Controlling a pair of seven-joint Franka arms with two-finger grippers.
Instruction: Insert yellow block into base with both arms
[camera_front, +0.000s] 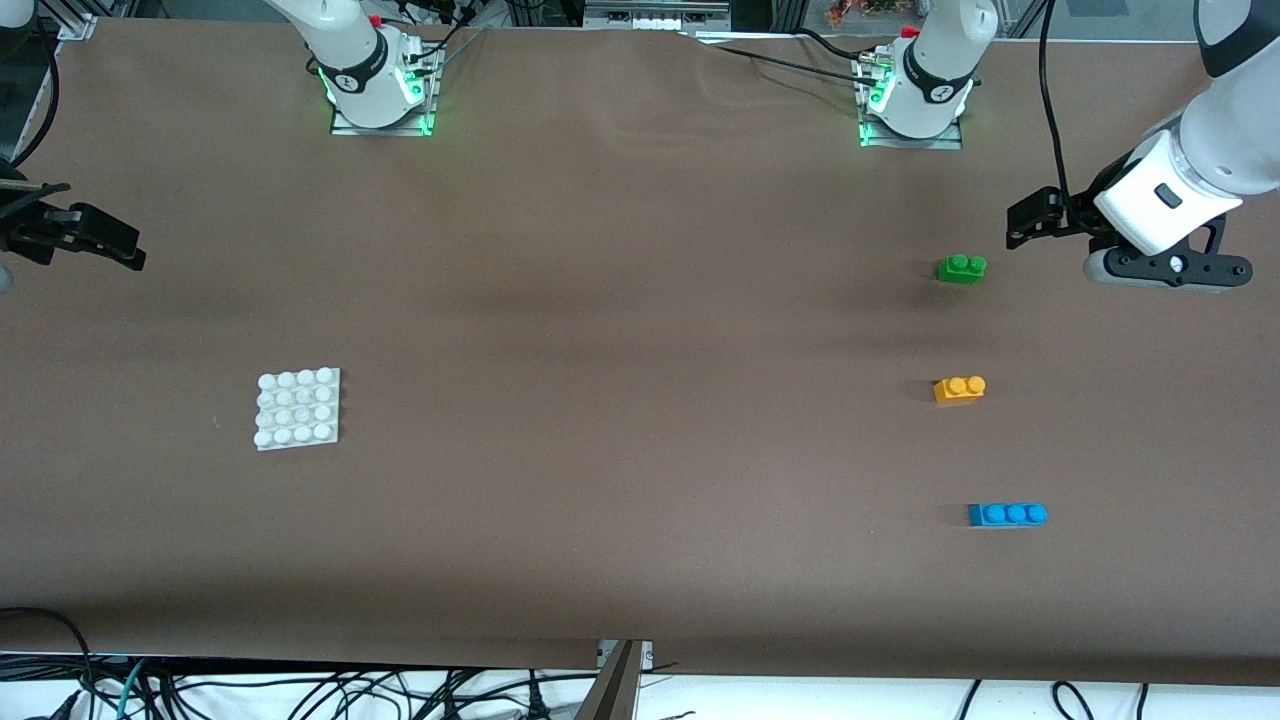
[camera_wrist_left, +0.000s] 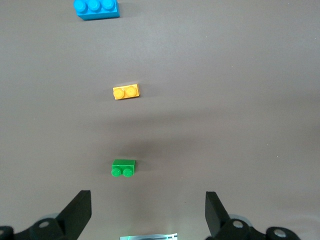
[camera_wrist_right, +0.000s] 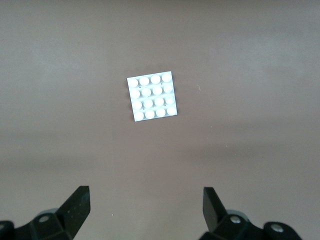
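The yellow block lies on the brown table toward the left arm's end, between a green brick and a blue brick; it also shows in the left wrist view. The white studded base lies toward the right arm's end and shows in the right wrist view. My left gripper is open and empty, up in the air beside the green brick; its wrist view shows it too. My right gripper is open and empty, up over the table's edge at the right arm's end, apart from the base.
A green two-stud brick lies farther from the front camera than the yellow block. A blue three-stud brick lies nearer. The two arm bases stand at the table's back edge.
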